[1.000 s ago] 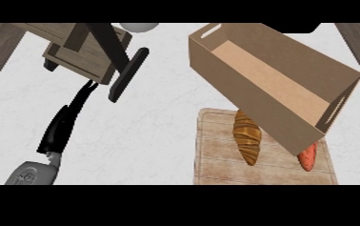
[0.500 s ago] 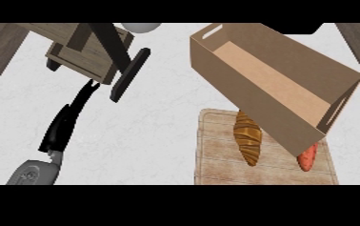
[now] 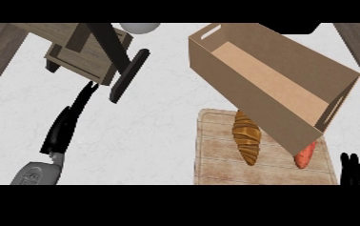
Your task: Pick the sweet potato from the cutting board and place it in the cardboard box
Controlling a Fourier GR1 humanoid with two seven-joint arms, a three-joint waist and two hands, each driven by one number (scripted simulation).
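White marbled counter (image 3: 162, 125) is filling most of the head view. Sweet potato (image 3: 305, 155), orange-red, is lying on the cutting board (image 3: 215, 163) at its right side, approx. half hidden under the lower corner of the cardboard box (image 3: 281, 84). Box is sitting tilted w/ its open top facing up, a slot handle showing in each end wall; its lower corner is overlapping the board's upper right part. Croissant (image 3: 247, 137), brown and ridged, is lying lengthwise on the board, left of the sweet potato and apart from it, its top end tucked under the box edge.

Right hand (image 3: 349, 169) is showing only as dark fingers at the lower right edge, just right of the board, not touching the sweet potato; curl state: cannot tell. Left hand (image 3: 59, 129) is showing at lower left w/ fingers extended and relaxed, holding nothing, pointing toward a wooden crate (image 3: 77, 53) at upper left.
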